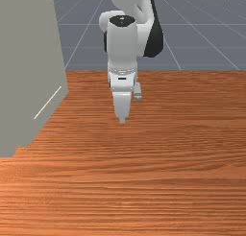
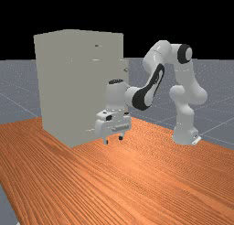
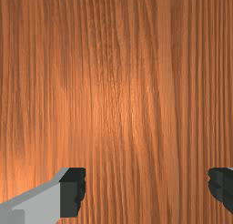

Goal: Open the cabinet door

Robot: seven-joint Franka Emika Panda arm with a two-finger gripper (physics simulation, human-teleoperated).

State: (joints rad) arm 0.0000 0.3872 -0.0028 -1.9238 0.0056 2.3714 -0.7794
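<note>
Far view, from where I stand: the grey cabinet [image 2: 75, 87] rises from the desk [image 2: 137, 183] at the far view's left, and the tool [image 2: 114, 140] hangs above the wood, pointing down. Front view has a gap between them. Wrist view finds the tool [image 3: 146, 191] spread wide over wood grain.

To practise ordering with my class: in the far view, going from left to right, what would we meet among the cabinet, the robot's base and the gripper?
Cabinet → gripper → robot's base
</note>
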